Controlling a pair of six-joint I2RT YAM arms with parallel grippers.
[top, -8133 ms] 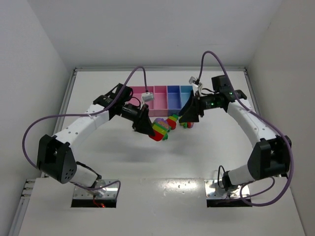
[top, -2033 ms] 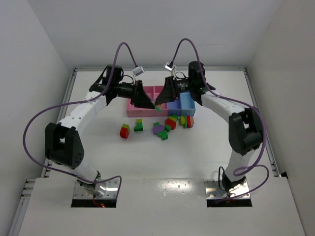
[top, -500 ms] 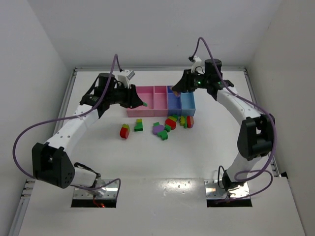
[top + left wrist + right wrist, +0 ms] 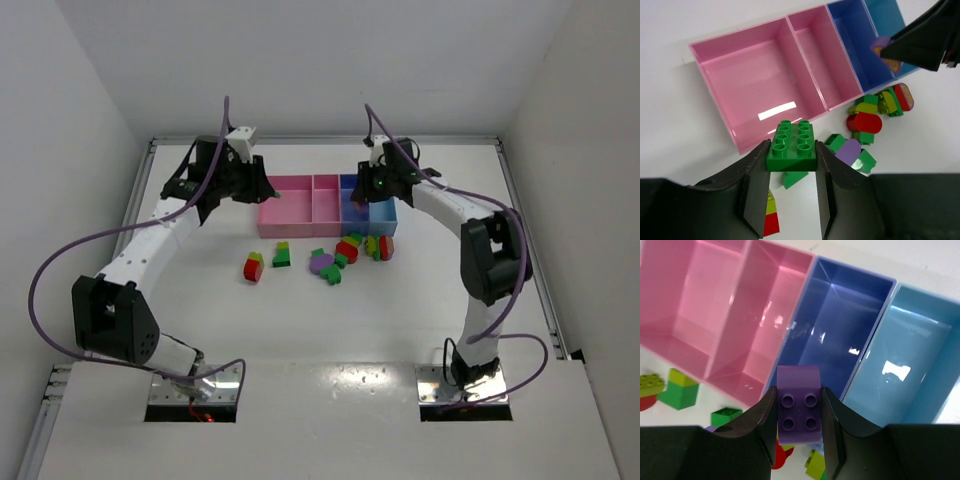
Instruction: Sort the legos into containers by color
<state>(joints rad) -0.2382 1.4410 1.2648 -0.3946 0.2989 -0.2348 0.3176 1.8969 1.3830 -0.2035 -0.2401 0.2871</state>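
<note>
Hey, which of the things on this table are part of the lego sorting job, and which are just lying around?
Part of the job:
- green lego, held by the left gripper
- purple lego, held by the right gripper
- loose legos on the table
- row of four containers

Just there:
- purple cables
- metal base plates

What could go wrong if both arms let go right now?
1. The green brick in the left jaws hangs over the near wall of the wide pink bin; dropped here, it might bounce out.
2. The purple brick in the right jaws sits above the near corner of the blue-violet bin, beside the narrow pink bin, so it could land in the wrong one.
</note>
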